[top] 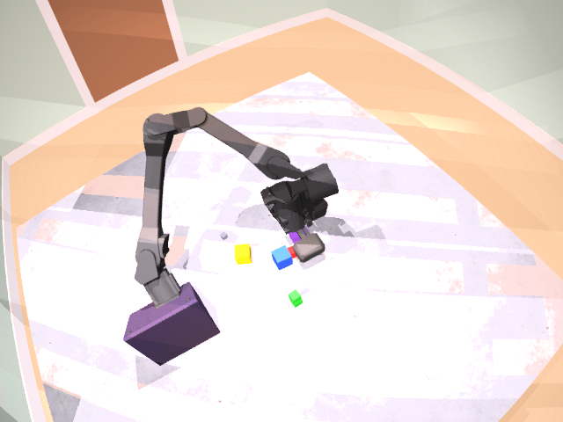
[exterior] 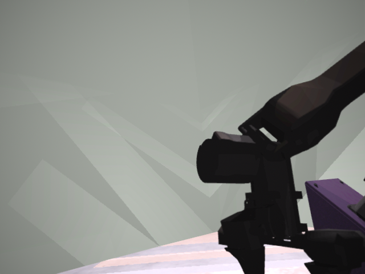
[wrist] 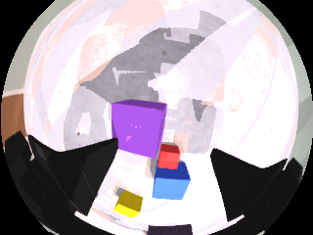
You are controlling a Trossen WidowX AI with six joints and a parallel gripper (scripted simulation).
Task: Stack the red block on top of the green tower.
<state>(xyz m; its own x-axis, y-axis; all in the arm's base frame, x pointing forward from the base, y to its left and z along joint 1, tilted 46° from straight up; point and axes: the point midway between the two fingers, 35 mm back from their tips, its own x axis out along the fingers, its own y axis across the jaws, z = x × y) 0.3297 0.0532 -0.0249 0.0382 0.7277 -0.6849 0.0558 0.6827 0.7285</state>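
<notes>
top view: the gripper (top: 303,239) hangs over a cluster of blocks, its fingers spread wide with nothing between them. the red block (top: 291,252) shows as a sliver between the blue block (top: 281,257) and a finger. the green tower (top: 296,297) stands apart, nearer the camera; the yellow block (top: 243,253) sits left of the blue one.

exterior view: only the dark arm and purple base (exterior: 336,200) show.

wrist view: the red block (wrist: 170,156) lies on the table between the purple block (wrist: 137,127) and the blue block (wrist: 171,180).
</notes>
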